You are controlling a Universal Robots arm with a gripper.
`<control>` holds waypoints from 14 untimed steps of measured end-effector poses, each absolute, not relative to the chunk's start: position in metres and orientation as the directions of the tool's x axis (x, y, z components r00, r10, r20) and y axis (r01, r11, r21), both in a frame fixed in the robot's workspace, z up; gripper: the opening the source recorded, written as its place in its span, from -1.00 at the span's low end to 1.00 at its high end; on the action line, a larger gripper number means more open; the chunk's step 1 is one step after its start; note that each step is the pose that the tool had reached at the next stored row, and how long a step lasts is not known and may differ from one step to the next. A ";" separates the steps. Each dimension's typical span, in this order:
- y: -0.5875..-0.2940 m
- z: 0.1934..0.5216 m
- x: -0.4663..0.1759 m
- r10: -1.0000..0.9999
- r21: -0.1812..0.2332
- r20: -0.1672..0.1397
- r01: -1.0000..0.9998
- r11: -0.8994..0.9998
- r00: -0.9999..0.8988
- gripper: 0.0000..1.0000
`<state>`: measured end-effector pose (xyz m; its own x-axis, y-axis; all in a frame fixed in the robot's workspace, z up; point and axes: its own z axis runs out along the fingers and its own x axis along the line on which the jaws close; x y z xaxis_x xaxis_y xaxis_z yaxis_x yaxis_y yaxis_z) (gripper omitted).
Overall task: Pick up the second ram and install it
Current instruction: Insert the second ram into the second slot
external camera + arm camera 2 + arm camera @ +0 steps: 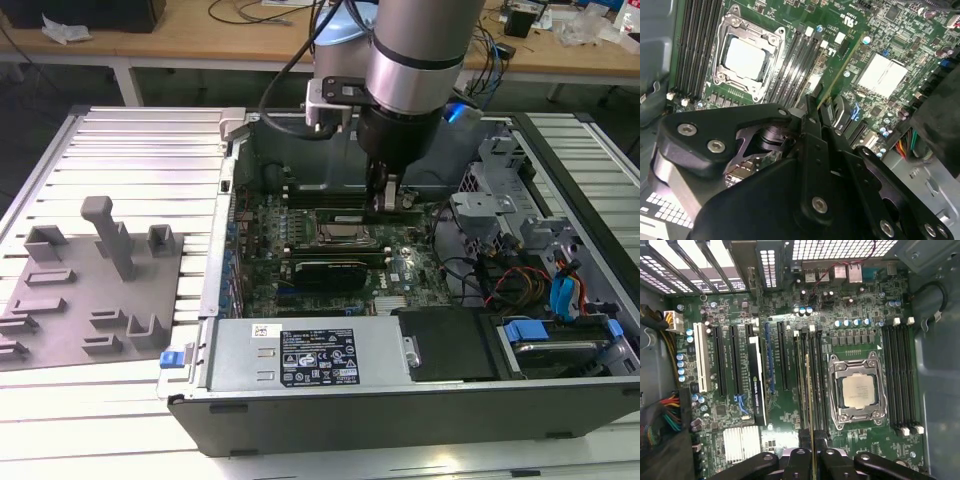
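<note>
Fingers (830, 461) pinch the second ram (810, 390) edge-on between them, above the black slots (819, 380).

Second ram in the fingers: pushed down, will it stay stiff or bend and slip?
The second ram is a thin board seen edge-on and looks straight, so probably stiff but likely fragile under sideways load. The fingers pinch it near one end, so it may pivot or slip when pressed.

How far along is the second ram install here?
Pickup looks done: the tool is shut on the ram, holding it edge-on along the slots beside the CPU socket. Left: full seating, which I cannot confirm from these views.
</note>
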<state>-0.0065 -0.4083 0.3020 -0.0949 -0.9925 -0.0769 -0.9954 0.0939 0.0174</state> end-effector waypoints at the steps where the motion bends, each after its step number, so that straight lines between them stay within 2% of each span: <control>1: -0.408 0.300 -0.008 -0.993 0.017 -0.077 -0.995 0.094 -0.095 -0.73; 14: -0.397 0.262 -0.023 -0.994 0.017 -0.071 -0.996 0.083 -0.084 -0.73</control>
<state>-0.0233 -0.3966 0.2620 -0.0842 -0.9939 -0.0710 -0.9964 0.0832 0.0169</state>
